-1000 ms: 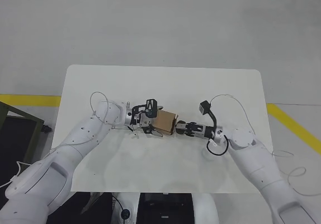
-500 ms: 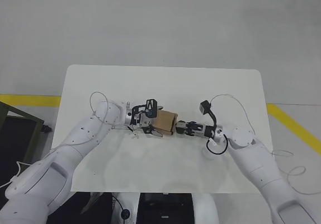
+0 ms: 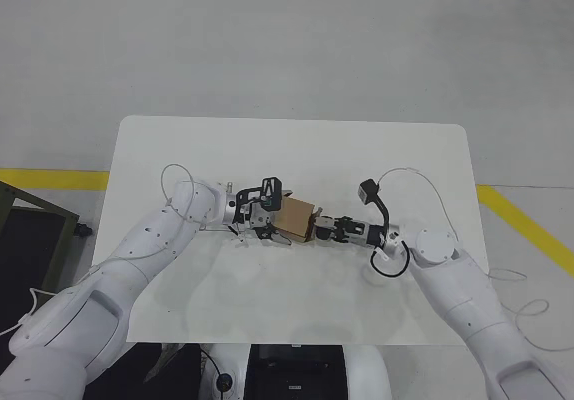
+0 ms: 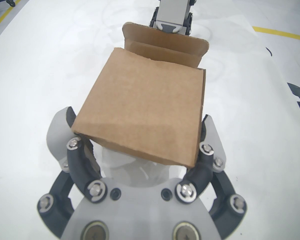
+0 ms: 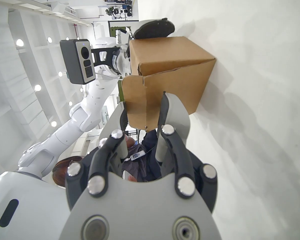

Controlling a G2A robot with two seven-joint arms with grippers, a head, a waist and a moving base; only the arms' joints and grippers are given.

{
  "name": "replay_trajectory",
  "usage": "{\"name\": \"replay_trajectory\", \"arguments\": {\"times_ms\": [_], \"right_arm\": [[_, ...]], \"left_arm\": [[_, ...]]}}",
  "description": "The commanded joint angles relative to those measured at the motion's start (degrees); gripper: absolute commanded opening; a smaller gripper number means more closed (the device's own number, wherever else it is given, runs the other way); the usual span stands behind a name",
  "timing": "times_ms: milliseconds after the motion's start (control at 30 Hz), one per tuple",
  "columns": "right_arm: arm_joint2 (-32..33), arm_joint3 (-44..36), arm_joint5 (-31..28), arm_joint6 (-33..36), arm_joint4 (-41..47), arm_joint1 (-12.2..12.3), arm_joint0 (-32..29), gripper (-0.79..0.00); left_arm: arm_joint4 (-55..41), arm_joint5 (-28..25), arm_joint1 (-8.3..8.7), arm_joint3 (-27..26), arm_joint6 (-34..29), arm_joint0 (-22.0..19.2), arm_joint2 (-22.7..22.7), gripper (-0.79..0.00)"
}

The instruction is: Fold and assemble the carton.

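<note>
At the middle of the table [image 3: 167, 150], my left claw [image 4: 136, 118] straddles the carton [image 4: 145, 96] at its near end to steady it. My right claw [image 5: 145, 104], fingers part-spread, brackets the raised end flap [image 5: 133, 93], seemingly to fold it in.

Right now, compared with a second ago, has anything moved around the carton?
Hardly anything. The right gripper, at the raised flap of the carton, seems to have nudged in a touch and eased back out again. Nothing was taken hold of or let go. The left gripper stays open around the opposite end, and the carton sits in the same spot on the table.
</note>
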Motion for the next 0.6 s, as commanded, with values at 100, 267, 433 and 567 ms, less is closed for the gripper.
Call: {"name": "replay_trajectory", "arguments": {"times_ms": [100, 267, 433, 567], "right_arm": [[-0.17, 0.05, -0.06, 0.54, 0.58, -0.16, 0.11, -0.563], [-0.61, 1.06, 0.16, 0.77, 0.49, -0.41, 0.73, -0.554], [-1.23, 1.84, 0.45, 0.00, -0.12, -0.74, 1.30, -0.536], [-1.64, 2.50, 0.68, -0.58, -0.84, -0.98, 1.93, -0.529]], "left_arm": [[-0.03, -0.08, -0.05, 0.04, -0.12, -0.07, 0.05, 0.000], [-0.04, -0.16, -0.11, 0.07, -0.23, -0.16, 0.12, 0.000], [0.04, -0.06, -0.15, 0.04, -0.21, -0.21, 0.18, 0.000], [-0.04, -0.05, -0.17, 0.06, -0.06, -0.21, 0.16, 0.000]]}}
